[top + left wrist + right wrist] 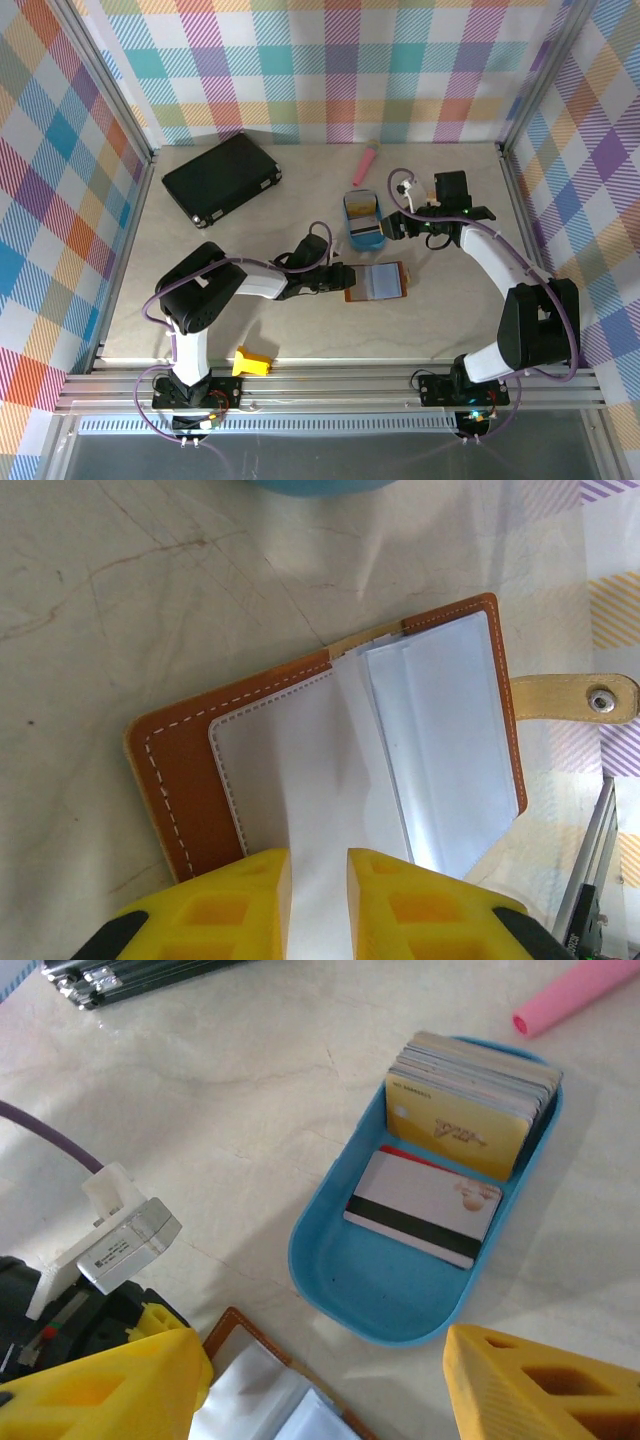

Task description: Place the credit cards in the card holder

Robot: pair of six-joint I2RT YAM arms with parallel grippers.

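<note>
Hovering right end effector (325, 1360) near credit cards (460, 1125), jaws wide

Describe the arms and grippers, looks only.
The left arm and right arm both have white links, black joint housings and black bases. A purple cable loops along each. The left gripper and right gripper have chunky yellow plastic fingers with recessed pockets. A small white-grey labelled module sits on the left wrist.

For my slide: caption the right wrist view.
Open right gripper hovers above a blue tray of credit cards, the opened card holder at the bottom edge.
</note>
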